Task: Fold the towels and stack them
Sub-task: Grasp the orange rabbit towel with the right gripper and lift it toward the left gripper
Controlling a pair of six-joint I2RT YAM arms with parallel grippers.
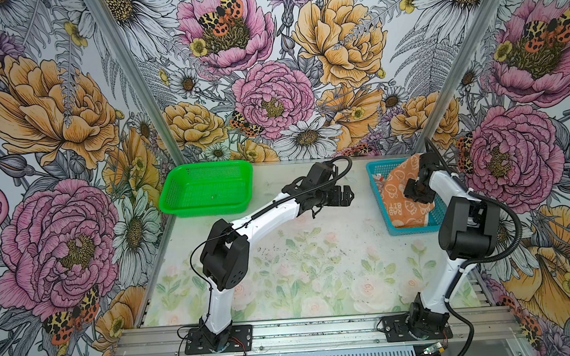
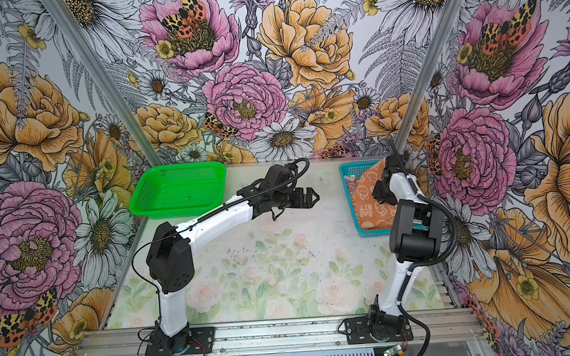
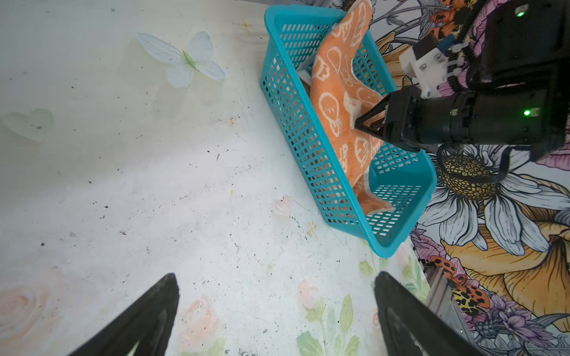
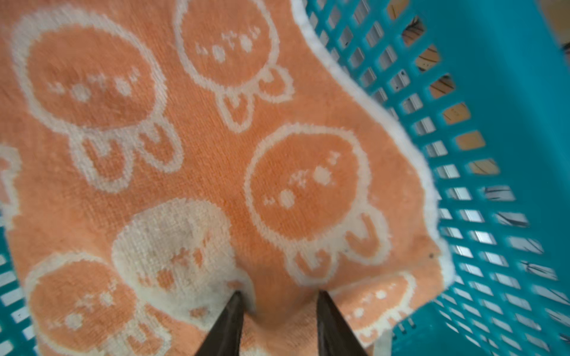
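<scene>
The first step is judged to be in hand: the orange towel (image 4: 185,154) is being taken from the blue basket (image 3: 339,191), where it lies crumpled. A raised fold is yet to be pinched between the jaws of the right gripper (image 4: 279,296). The left gripper (image 1: 348,194) is held wide apart above the table (image 1: 314,251). Next, a grip, a lift clear of the rim and a flat spread are called for

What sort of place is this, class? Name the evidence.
Probably a robot test cell: left arm and right arm bolted to a metal rail, and floral panels walling in the table.
</scene>
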